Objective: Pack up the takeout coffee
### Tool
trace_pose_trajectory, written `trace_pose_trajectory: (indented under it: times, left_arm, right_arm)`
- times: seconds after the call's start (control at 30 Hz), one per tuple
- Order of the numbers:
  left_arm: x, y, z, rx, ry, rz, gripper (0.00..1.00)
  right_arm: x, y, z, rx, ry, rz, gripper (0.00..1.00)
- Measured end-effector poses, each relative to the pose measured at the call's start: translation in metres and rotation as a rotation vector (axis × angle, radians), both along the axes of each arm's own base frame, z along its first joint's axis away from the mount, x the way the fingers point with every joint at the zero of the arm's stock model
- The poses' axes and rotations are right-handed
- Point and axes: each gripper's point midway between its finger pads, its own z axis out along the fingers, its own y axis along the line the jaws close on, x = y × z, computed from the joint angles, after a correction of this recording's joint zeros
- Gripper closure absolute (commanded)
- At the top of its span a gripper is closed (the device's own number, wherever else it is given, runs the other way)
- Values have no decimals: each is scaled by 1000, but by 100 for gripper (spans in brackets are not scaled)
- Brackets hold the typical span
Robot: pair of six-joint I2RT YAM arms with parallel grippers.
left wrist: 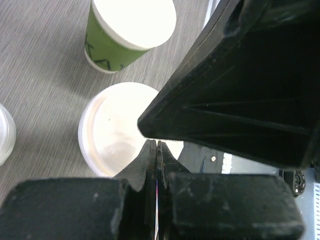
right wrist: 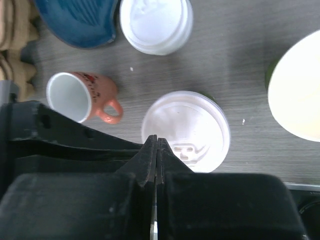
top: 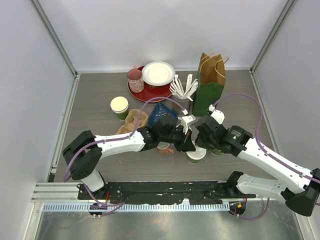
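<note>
L gripper [left wrist: 157, 150], R gripper [right wrist: 156, 145]: you're holding both jaws closed, gripping nothing, hovering over 1 lidded green cup [top: 196, 155] at table [top: 100, 165] centre, prob. for pressing its lid; 2nd green cup [top: 119, 106] is waiting beside carrier [top: 134, 120].

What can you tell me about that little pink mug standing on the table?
The mug is small, salmon-pink outside with red print near the rim, pale inside, and looks like glazed ceramic. It has one loop handle. It stands empty and upright on the grey table, to the left of a loose white lid and a lidded cup, touching neither.
</note>
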Motion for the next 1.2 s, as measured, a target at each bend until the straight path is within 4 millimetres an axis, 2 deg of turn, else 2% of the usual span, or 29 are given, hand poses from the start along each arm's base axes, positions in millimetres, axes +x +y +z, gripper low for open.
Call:
trace_pose_trajectory:
  times: [0.17,0.27,0.37,0.5,0.53,0.63,0.77,1.03,1.13,1.2]
  left_arm:
    - [3,-5,25,-53,-3,-11,100]
    - [4,-4,32,-69,-5,-11,100]
    - [7,-2,30,-64,-4,-3,100]
    - [9,-1,26,-55,-12,3,100]
    - [9,0,24,-49,-13,3,100]
    - [8,5,14,-27,-14,4,100]
    - [8,6,11,-19,-19,2,100]
    - [12,5,18,-28,-25,7,100]
    - [20,6,31,-50,-29,23,100]
    - [28,10,41,-66,-24,50,94]
  right_arm:
    - [10,3,35,17,-76,6,99]
    - [6,-4,36,18,-85,-4,99]
    - [-5,-15,14,12,-67,-14,99]
    - [-24,-28,-43,-21,24,-32,99]
    - [-18,-21,-42,19,1,-44,99]
    - [-19,-17,-37,60,-9,-47,99]
    - [-22,-22,-28,26,9,-45,99]
    - [0,4,22,5,-43,21,99]
    - [5,8,38,6,-79,44,92]
    - [9,9,51,6,-114,64,79]
